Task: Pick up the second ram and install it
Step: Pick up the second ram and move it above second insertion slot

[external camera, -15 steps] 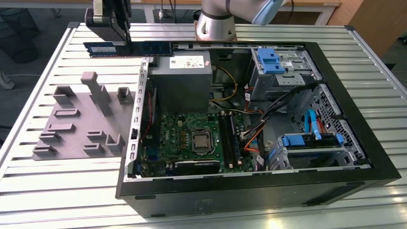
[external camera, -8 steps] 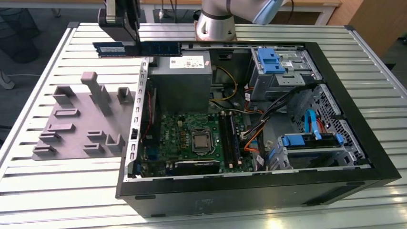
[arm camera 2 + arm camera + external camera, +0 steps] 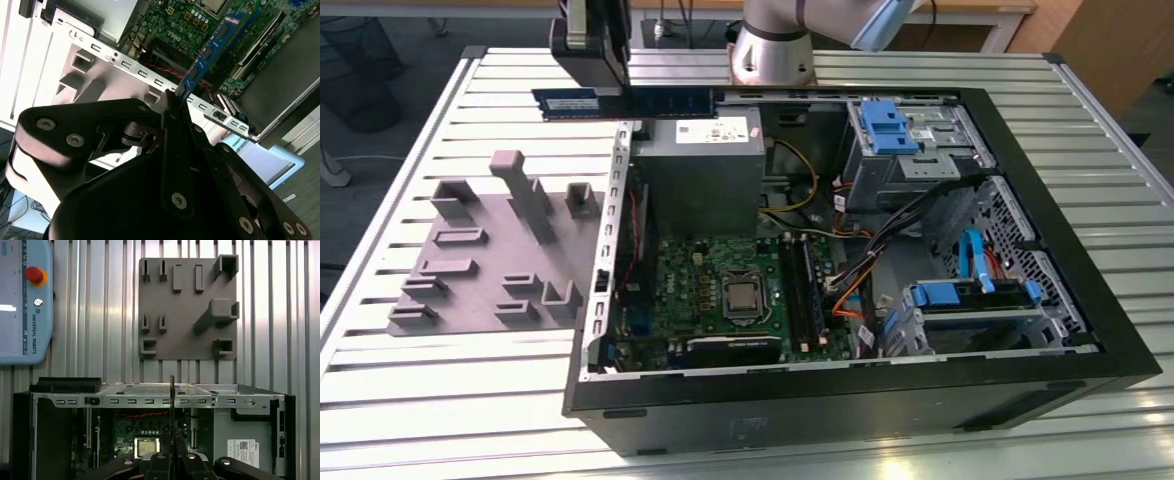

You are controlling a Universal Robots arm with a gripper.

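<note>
The gripper (image 3: pixel 606 86) hangs in the upper left of the exterior view, its fingers pinched narrow on the second ram (image 3: pixel 654 101), which it holds level by its upper edge. The stick is long, flat and blue with a row of small dark chips and a pale sticker near one end. In that frame it sits above the slatted table (image 3: pixel 427 120), with one end reaching over the top edge of the open computer case (image 3: pixel 1067 250), just above the power supply (image 3: pixel 700 170). In the second wrist view the gripper (image 3: pixel 174 100) closes on the ram part way along its length, the blue board running out over the motherboard (image 3: pixel 180 25). In the first wrist view the ram (image 3: pixel 172 400) is edge-on, a thin dark line rising from the gripper (image 3: pixel 172 460). White printed labels sit on the power supply and the case wall (image 3: pixel 243 447). The pendant (image 3: pixel 25 305) with a red button (image 3: pixel 34 274) carries print, and the grey fixture plate (image 3: pixel 187 305) lies beside it.
</note>
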